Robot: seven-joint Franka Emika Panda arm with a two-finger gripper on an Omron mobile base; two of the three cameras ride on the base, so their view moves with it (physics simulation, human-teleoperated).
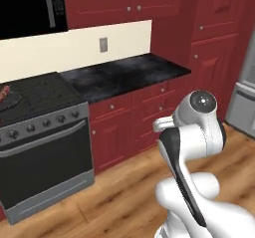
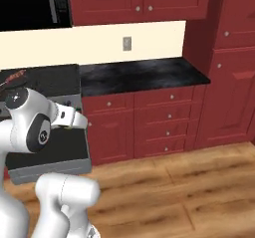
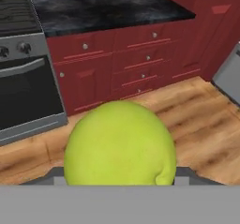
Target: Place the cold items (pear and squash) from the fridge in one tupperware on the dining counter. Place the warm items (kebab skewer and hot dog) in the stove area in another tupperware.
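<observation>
Pear (image 3: pixel 120 144) sits clasped in the gripper (image 3: pixel 120 183), held low over the wood floor (image 3: pixel 197 120) before the red cabinets (image 3: pixel 140 63); stove (image 3: pixel 23 73) left. Round skin could slip during travel and drop

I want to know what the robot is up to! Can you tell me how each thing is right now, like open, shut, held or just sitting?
pear: held between the fingers, up in the air
gripper: shut on the pear
oven door: shut
cabinet drawers: all shut
upper cabinet doors: shut
reddish food: sitting on the stove
</observation>
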